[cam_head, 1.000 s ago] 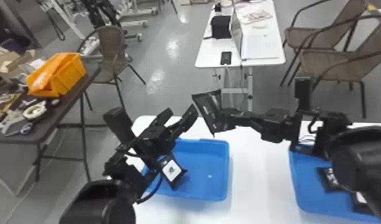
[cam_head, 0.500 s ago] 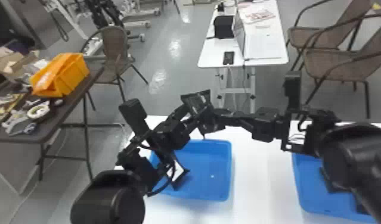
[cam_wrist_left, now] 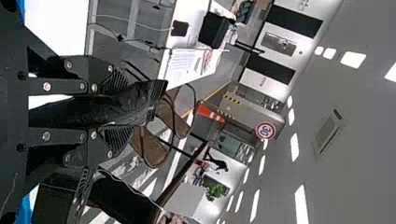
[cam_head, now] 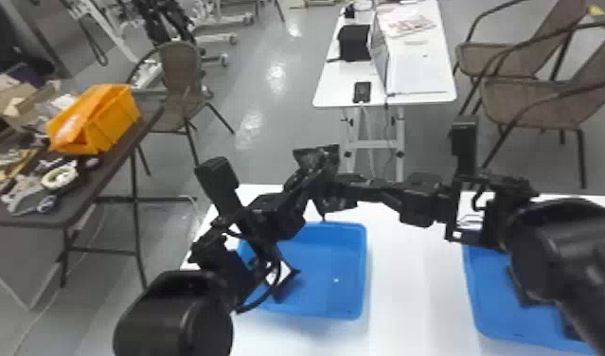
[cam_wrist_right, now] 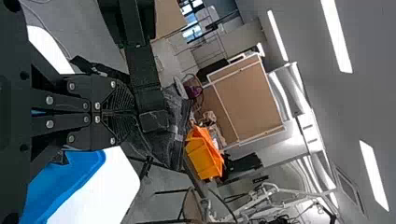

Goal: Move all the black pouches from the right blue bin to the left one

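Near the left bin (cam_head: 334, 246), the right gripper (cam_head: 342, 183) clenches 1 black pouch (cam_head: 335, 202) between the left gripper's (cam_head: 321, 171) 2 nearly closed fingers.

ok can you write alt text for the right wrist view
The right gripper, its jaws closed, holds a crinkled black pouch, with part of the black left arm crossing in front of it. Beyond sits an orange plastic bin; nearer are a blue plastic bin and a white tabletop.

The number 30 on a round, red-rimmed sign (cam_wrist_left: 265, 130) in the left wrist view
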`<state>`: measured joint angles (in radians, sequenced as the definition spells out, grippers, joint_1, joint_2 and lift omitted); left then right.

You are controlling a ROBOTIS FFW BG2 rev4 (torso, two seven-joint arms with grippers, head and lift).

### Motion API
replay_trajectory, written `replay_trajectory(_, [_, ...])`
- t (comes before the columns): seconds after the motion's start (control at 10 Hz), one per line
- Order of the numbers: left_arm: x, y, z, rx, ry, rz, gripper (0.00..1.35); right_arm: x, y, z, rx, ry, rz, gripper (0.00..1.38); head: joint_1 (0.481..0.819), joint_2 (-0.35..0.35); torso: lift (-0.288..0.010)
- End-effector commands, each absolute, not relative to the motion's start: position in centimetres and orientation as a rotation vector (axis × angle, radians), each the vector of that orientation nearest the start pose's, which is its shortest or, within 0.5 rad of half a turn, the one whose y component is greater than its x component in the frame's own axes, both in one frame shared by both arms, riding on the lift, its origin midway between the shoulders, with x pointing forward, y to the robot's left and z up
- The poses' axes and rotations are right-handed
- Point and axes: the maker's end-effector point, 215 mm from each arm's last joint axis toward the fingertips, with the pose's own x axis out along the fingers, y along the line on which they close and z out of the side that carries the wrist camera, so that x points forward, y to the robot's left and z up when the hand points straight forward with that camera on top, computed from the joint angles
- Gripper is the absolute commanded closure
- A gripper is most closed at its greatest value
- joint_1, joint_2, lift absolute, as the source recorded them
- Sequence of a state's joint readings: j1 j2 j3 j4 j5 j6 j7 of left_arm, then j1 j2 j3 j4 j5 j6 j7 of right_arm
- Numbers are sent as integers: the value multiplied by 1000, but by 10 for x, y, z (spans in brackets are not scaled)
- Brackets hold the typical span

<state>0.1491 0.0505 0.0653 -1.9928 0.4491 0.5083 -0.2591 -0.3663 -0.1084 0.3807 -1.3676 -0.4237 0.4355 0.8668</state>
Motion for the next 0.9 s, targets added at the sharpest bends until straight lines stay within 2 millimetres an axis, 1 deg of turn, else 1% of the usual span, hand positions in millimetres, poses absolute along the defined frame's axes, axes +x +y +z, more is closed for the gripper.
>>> replay_trajectory(0.0, [534, 168, -307, -385, 155, -354, 1217, 526, 73, -324, 286, 295, 1246, 1279, 695, 244, 10])
replay_trajectory(0.1, [534, 173, -304, -374, 134, -342, 1217, 528, 69, -327, 298, 291, 1235, 897, 695, 244, 10])
replay_trajectory(0.2, [535, 183, -304, -345, 122, -319, 1217, 535, 54, -333, 300, 283, 1197, 279, 695, 245, 10])
replay_trajectory(0.3, [534, 202, -306, -286, 105, -274, 1217, 543, 31, -342, 289, 280, 1134, 16, 695, 243, 10])
replay_trajectory(0.4, [530, 228, -317, -201, 103, -210, 1217, 553, -3, -352, 247, 271, 1038, 111, 695, 238, 10])
replay_trajectory(0.5, [527, 246, -331, -144, 103, -165, 1217, 557, -36, -367, 225, 280, 939, 171, 695, 234, 10])
replay_trajectory(0.6, [522, 256, -351, -109, 105, -134, 1217, 558, -73, -385, 219, 292, 833, 199, 695, 222, 10])
replay_trajectory(0.7, [516, 264, -366, -77, 93, -101, 1217, 556, -105, -402, 206, 294, 722, 203, 695, 202, 10])
replay_trajectory(0.8, [509, 272, -380, -33, 92, -68, 1217, 552, -131, -415, 204, 287, 614, 205, 695, 176, 10])
